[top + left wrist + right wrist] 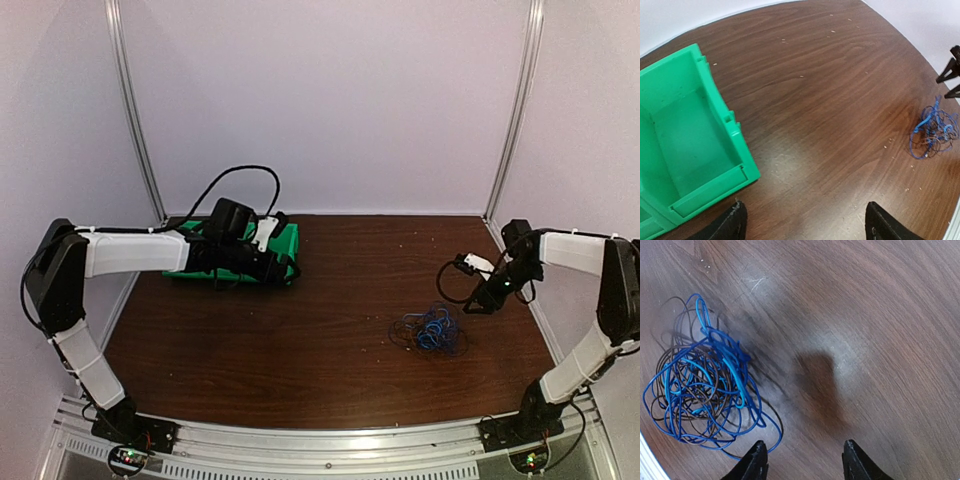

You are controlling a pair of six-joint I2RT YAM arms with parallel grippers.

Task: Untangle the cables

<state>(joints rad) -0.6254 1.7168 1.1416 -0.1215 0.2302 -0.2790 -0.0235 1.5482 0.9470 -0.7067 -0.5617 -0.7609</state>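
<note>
A tangled ball of blue and brown cables (430, 331) lies on the wooden table right of centre; it also shows in the left wrist view (934, 129) and in the right wrist view (700, 385). My right gripper (482, 300) hovers just right of and behind the tangle, open and empty; in its own view its gripper (802, 460) has its left fingertip (756, 460) beside an outer blue loop. My left gripper (285, 268) is open and empty at the right end of the green bin, far from the cables; its own view shows bare wood between its fingertips (735, 222).
A green plastic bin (285, 240) stands at the back left of the table, under my left arm, and looks empty in the left wrist view (685, 140). A black cable loops above the left wrist (240, 175). White walls enclose the table.
</note>
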